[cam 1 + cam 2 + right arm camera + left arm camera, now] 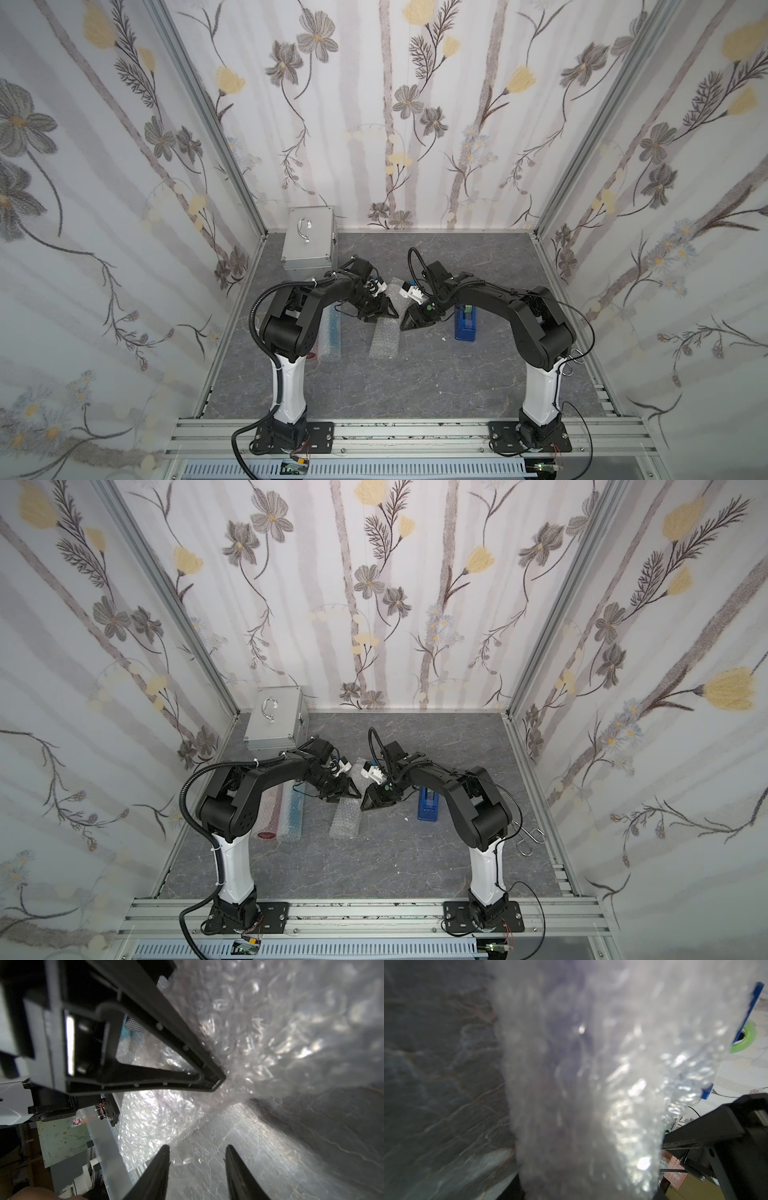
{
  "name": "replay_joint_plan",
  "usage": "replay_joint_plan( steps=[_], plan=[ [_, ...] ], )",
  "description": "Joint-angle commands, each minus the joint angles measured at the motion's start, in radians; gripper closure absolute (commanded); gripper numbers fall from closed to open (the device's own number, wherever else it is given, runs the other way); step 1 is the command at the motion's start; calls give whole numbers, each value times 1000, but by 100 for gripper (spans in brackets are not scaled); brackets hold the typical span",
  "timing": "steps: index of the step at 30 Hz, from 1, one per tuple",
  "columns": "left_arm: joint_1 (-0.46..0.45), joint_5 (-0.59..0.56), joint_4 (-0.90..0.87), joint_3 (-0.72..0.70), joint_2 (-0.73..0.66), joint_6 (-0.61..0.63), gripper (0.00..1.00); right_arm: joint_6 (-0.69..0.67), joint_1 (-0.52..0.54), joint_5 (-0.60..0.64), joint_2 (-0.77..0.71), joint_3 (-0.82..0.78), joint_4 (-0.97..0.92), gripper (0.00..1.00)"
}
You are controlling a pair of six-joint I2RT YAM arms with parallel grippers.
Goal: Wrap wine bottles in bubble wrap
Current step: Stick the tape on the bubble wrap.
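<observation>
Two arms: both reach inward over a grey marbled counter [415, 386], and their tips nearly meet.
Left end effector [380, 313]: sits at the middle of a bubble wrap bundle [384, 338]. In the right wrist view, one of its fingers [187, 1049] lies along the wrap with its tip pressed in. The other finger is hidden, so I cannot tell whether it clamps the wrap or only rests on it.
Right end effector [197, 1147]: spread apart and pinching nothing. It is just beside the left end effector, low by the edge of the same bundle, with counter showing between its tips.
Bubble wrap bundle: a long roll lying flat, running from beyond both end effectors back toward the arm bases. The blurred left wrist view shows a faint violet tint inside.
Blue-tinted bundle [331, 332]: more rolled wrap on the left end effector's outer side, beside the left arm and apart from the first roll. Blue shows through it.
Red patch [267, 835]: at the near end of that wrap, close to the left arm.
Tape dispenser [465, 328]: blue, near the right end effector's outer side.
Silver case [309, 245]: closed, beyond the left end effector, against the back wall.
</observation>
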Motion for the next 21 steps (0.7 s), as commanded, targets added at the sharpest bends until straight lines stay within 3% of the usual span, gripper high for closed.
replay_joint_plan(
  steps=[1, 6, 9, 14, 21],
  plan=[
    [-1, -3, -21, -2, -2, -4, 100, -9, 0, 0, -30, -15, 32, 51],
    [-1, -4, -22, -2, 0, -4, 100, -10, -17, 7, -90, -66, 33, 52],
    [-1, -6, -22, -2, -2, -4, 100, 12, -27, 13, -138, -91, 27, 62],
    [-2, -5, -22, -5, -3, -4, 100, 83, -15, 8, -182, -76, 57, 91],
    [-2, -3, -22, -2, 0, -6, 100, 133, 31, 9, -50, -16, 100, 100]
  ],
)
